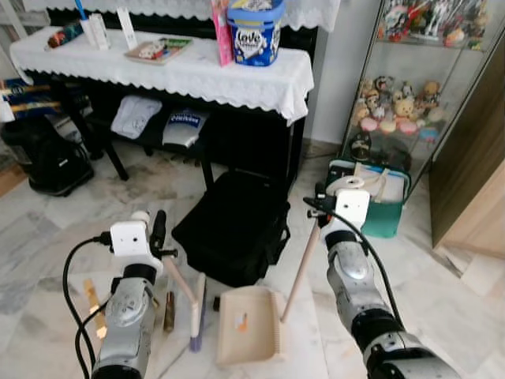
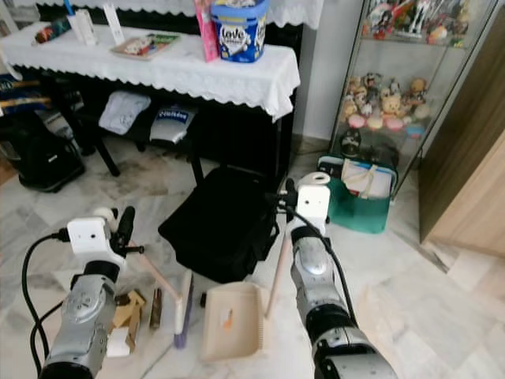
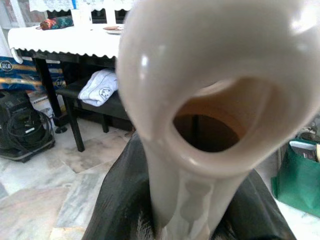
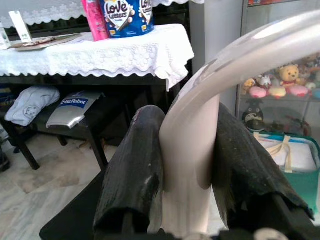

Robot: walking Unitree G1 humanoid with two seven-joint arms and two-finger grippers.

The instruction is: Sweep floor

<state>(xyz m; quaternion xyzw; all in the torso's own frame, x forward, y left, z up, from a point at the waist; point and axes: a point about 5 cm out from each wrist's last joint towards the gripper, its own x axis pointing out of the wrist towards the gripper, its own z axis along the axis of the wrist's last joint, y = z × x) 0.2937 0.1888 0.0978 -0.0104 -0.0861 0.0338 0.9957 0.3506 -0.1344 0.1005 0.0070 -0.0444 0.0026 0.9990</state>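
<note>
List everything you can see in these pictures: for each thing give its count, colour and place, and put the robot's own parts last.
Dustpan: one, beige, on the floor between the arms.
Broom: one, beige with purple bristles, left of the dustpan.
Black bag: one, on the floor beyond the dustpan.
Lace cloth: one, white, over the black furniture.
Blue tub: one, on the cloth.
Green bag: one, by the glass cabinet.
Soft toys: several, mixed colours, inside the cabinet.
Left claw: shut on the broom handle.
Right claw: shut on the dustpan handle.
</note>
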